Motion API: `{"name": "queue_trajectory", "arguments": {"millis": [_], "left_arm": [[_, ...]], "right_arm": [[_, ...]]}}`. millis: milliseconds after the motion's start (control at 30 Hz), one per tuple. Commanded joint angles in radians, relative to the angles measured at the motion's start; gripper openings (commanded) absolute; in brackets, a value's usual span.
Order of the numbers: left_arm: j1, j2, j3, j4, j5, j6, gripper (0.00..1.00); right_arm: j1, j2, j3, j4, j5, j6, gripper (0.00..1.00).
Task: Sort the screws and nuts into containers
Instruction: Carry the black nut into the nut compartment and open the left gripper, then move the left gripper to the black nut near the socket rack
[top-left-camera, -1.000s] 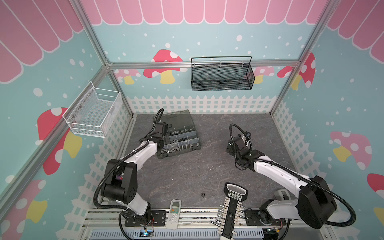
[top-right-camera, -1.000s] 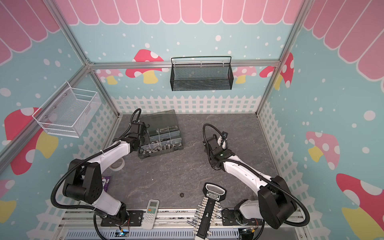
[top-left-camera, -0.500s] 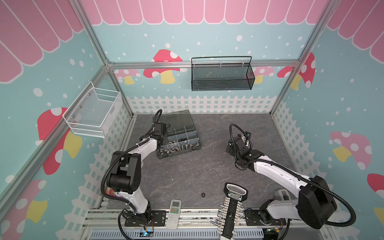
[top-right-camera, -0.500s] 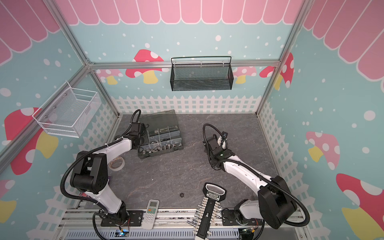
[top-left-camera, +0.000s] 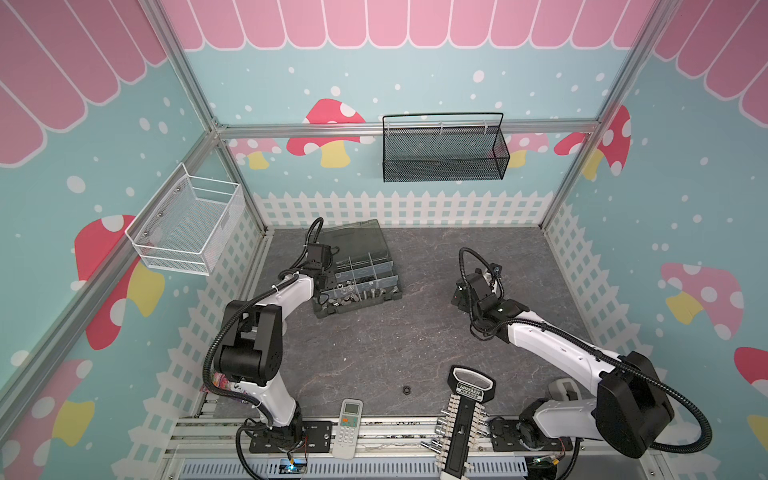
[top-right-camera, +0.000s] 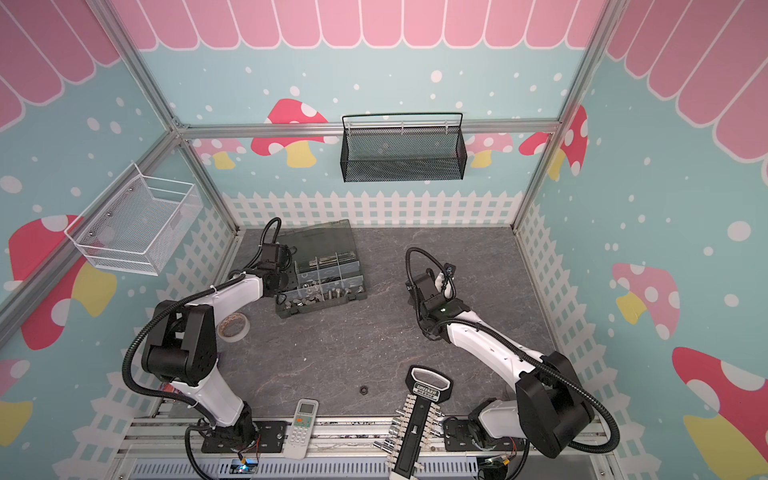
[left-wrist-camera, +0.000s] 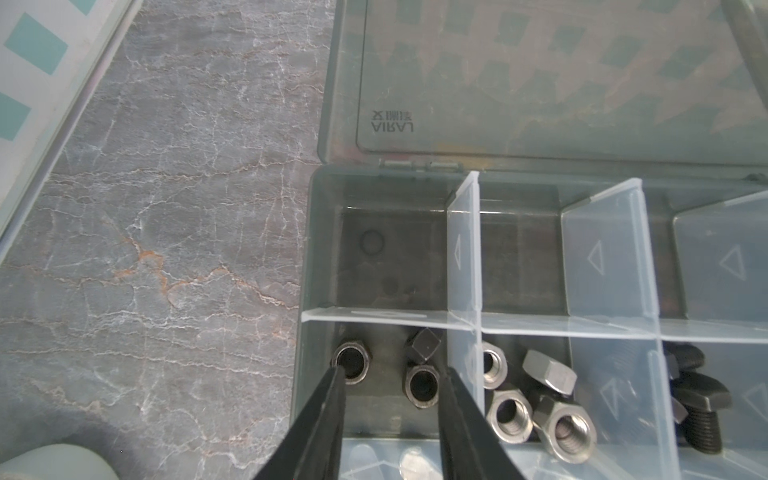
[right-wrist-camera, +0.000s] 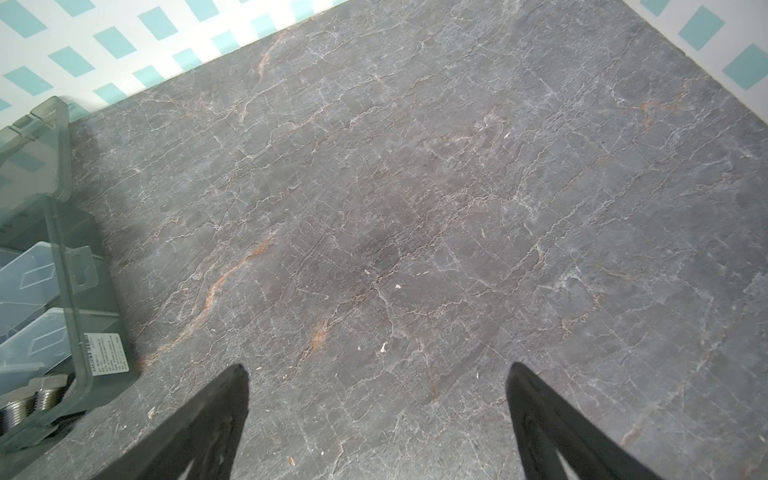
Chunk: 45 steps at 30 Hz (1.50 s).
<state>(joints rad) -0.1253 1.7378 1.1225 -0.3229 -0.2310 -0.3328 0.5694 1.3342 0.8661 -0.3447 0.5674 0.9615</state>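
In both top views the translucent dark-grey plastic organizer box (top-left-camera: 358, 306) (top-right-camera: 322, 309) sits left of centre on the grey marbled tabletop (top-left-camera: 374, 353). Its smoky lid (top-left-camera: 359, 241) is folded open toward the white fence at the back.

The left gripper (left-wrist-camera: 395, 374) reaches into the box's end compartment (left-wrist-camera: 306, 374), the one nearest the left arm. Its black fingers stand narrowly parted and clamp nothing. Three black hexagonal nuts lie in that compartment:
- One (left-wrist-camera: 422, 386) lies loose between the fingers.
- Another (left-wrist-camera: 353, 360) sits at the tip of one finger (left-wrist-camera: 336, 399); whether they touch I cannot tell.
- A third (left-wrist-camera: 424, 343) lies just beyond the first.

Past a pale plastic divider (left-wrist-camera: 463, 257), the next compartment holds four silver hexagonal nuts (left-wrist-camera: 510, 413). The one after that holds black hex-head bolts (left-wrist-camera: 702, 411).

One more black nut (top-left-camera: 406, 389) (top-right-camera: 363, 390) lies alone on the tabletop in the lower middle of both top views. It is well apart from the box and near the black socket rack (top-left-camera: 465, 411).

The right gripper (right-wrist-camera: 376, 370) hangs over bare tabletop right of centre, its fingers spread wide and empty.
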Motion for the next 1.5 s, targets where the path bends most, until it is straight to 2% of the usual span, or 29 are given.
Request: {"name": "queue_trajectory", "arguments": {"millis": [0, 133, 200, 333, 533, 667, 967, 1167, 1467], "left_arm": [[0.006, -0.061, -0.002, -0.029, 0.024, -0.005, 0.44], [0.003, -0.114, -0.037, -0.030, 0.081, -0.032, 0.51], [-0.005, -0.140, -0.061, -0.023, 0.120, -0.038, 0.58], [-0.040, -0.188, -0.102, -0.023, 0.141, -0.051, 0.65], [-0.189, -0.250, -0.133, -0.077, 0.090, -0.048, 0.71], [-0.279, -0.268, -0.129, -0.161, 0.074, -0.046, 0.72], [-0.516, -0.273, -0.128, -0.351, 0.169, -0.005, 0.69], [-0.664, -0.287, -0.159, -0.337, 0.179, 0.064, 0.68], [-0.826, -0.256, -0.187, -0.299, 0.235, 0.154, 0.64]], "right_arm": [[-0.005, 0.008, 0.017, -0.016, 0.009, 0.009, 0.98], [-0.005, 0.010, 0.017, -0.016, 0.006, 0.011, 0.98], [-0.005, 0.014, 0.018, -0.016, 0.004, 0.011, 0.98], [-0.005, 0.020, 0.021, -0.016, 0.001, 0.010, 0.98], [-0.005, 0.023, 0.025, -0.016, 0.000, 0.006, 0.98], [-0.005, 0.022, 0.031, -0.019, 0.004, -0.004, 0.98], [-0.005, 0.023, 0.041, -0.019, 0.009, -0.001, 0.98], [-0.031, 0.018, 0.038, -0.002, -0.032, -0.012, 0.98], [-0.110, 0.028, 0.018, 0.004, -0.162, -0.051, 0.98]]}}
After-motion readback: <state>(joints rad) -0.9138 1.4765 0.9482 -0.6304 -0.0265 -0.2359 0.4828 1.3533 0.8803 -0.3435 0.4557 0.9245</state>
